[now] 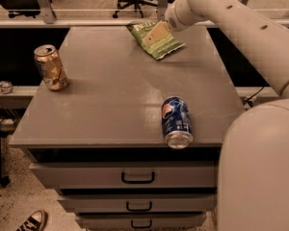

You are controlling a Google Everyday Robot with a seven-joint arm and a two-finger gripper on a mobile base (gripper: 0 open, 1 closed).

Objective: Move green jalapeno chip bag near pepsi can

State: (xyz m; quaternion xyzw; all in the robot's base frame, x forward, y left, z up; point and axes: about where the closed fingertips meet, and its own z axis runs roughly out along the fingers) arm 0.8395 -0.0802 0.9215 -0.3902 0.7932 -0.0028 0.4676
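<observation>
The green jalapeno chip bag point(156, 42) lies flat at the far edge of the grey cabinet top point(111, 95). My gripper point(153, 34) reaches in from the upper right and hovers right over the bag, its tan fingertips pointing down-left onto it. The pepsi can point(176, 121) lies on its side near the front right edge, silver top toward the front, well apart from the bag.
A gold-tan can point(50, 67) stands upright at the left of the top. The cabinet has several drawers point(137, 177) below. My arm and body point(260, 167) fill the right side. Office chairs stand behind; a shoe point(31, 221) lies on the floor.
</observation>
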